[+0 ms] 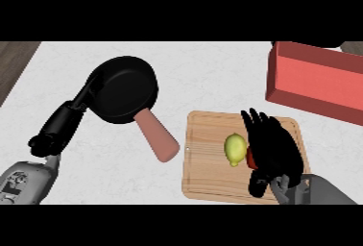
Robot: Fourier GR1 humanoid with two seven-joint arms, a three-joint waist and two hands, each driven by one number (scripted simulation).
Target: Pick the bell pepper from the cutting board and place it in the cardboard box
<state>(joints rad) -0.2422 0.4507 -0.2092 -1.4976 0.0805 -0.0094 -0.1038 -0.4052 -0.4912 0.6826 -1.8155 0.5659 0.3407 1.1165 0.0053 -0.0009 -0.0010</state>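
Nearest me, my right hand [273, 144] lies over the right half of the cutting board [209, 185], forearm entering from the lower edge. Its fingers point away from me and look nearly straight, spread over the board. A sliver of red shows at the hand's left edge, just beside a yellow-green lemon [236, 149]; I take that sliver to be the bell pepper [250, 159], almost wholly hidden under the palm. I cannot tell whether the thumb has closed on it, so I judge the hand to be extended over the pepper, with no hold to be seen.

My left hand [55, 129] shows at the left, beside the black frying pan [122, 89], whose tan handle [159, 139] points toward the board. The fingers cannot be made out.

Farthest, at the upper right, stands the box [315, 84], red-sided here, not plain cardboard, well apart from the board.

Step in hand, by my judgement: the grasp, with lifting and carrying not yet begun. The next move calls for curling the fingers round the pepper without nudging the lemon touching or nearly touching it, then lifting clear and travelling forward and right over the box wall.

No brand, label or writing is legible anywhere.
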